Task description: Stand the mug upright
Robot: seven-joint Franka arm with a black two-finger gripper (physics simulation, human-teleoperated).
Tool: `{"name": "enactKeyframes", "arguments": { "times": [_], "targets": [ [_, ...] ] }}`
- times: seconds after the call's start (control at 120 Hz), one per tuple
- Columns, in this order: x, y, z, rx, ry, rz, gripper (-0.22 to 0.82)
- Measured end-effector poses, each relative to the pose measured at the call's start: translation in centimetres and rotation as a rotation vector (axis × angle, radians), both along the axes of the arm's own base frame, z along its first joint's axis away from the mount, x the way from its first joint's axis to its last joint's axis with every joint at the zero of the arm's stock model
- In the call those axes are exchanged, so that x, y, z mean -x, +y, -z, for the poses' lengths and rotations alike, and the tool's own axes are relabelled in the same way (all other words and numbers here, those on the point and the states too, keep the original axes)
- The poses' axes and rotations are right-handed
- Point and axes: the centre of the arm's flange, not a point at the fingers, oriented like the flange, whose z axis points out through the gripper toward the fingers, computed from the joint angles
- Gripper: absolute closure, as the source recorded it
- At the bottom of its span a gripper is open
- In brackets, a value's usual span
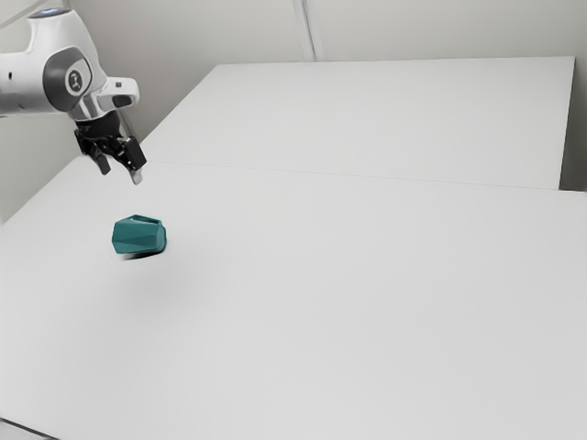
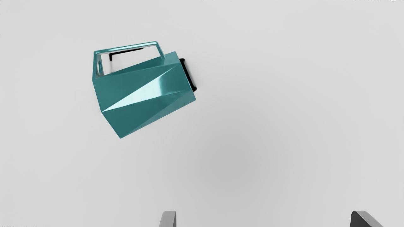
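And here is the mug, a teal, glossy, many-faceted piece with an angular loop handle [image 2: 142,91], lying on its side on the smooth, pale grey-white bench [image 1: 348,302], not upright at all! Up above it hangs the black two-finger end effector [image 1: 119,170], fingers spread well apart, nothing between them, touching neither mug nor bench. It is on the end of the white and grey arm [image 1: 64,69], which reaches in from the exterior view's upper left. In that same view the mug sits below the end effector, on the near part of the bench, with a dark shadow tucked under it. Over to the wrist view, and the two grey fingertips [image 2: 169,219] stand wide, a broad gap between them, the mug clear of both. Its handle is on the side turned away from the fingertips, and through that loop the pale bench top shows, with a thin black shadow across it.
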Motion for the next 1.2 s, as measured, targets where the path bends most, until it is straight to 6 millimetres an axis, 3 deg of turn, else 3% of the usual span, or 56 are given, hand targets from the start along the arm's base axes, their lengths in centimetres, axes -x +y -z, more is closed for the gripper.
{"name": "enactKeyframes", "arguments": {
  "times": [0.142,0.267,0.35,0.783,0.9,1.2],
  "targets": [
    [0.1,0.8,0.3,0.029,-0.012,-0.036,0.00],
    [1.0,5.0,1.0,0.082,-0.030,-0.120,0.00],
    [1.4,8.1,2.5,0.109,-0.024,-0.164,0.00],
    [0.1,17.5,11.9,0.285,-0.006,-0.194,0.00],
    [-0.9,19.0,14.4,0.365,-0.036,-0.184,0.00],
    [-1.6,22.1,18.6,0.557,-0.132,-0.169,0.00]
  ]
}}
